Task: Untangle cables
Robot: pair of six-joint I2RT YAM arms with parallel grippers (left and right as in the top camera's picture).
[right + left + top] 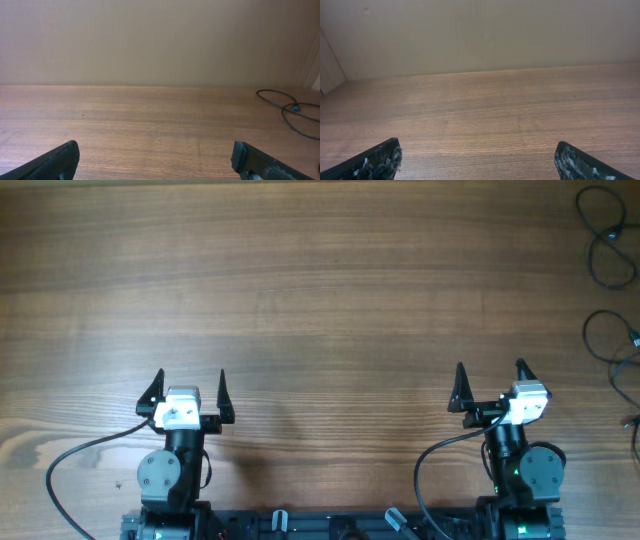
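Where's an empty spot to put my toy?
The table is bare across its middle and left, from the left arm to the right arm and beyond them. Only the right edge is crowded, where the cables lie looped.

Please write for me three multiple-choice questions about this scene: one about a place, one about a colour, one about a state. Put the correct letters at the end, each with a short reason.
1. Where on the table do the cables lie?
A. in the middle
B. between the two arms
C. along the far right edge

2. What colour is the table top?
A. white
B. brown wood grain
C. green

3. In what state are the left gripper and the right gripper?
A. both open, holding nothing
B. both shut on a cable
C. left shut, right open

Answers:
1 C: the overhead view shows the thin black loops only at the right edge, beyond the right arm.
2 B: all three views show brown wood grain.
3 A: each gripper's fingers stand wide apart with bare table between them.
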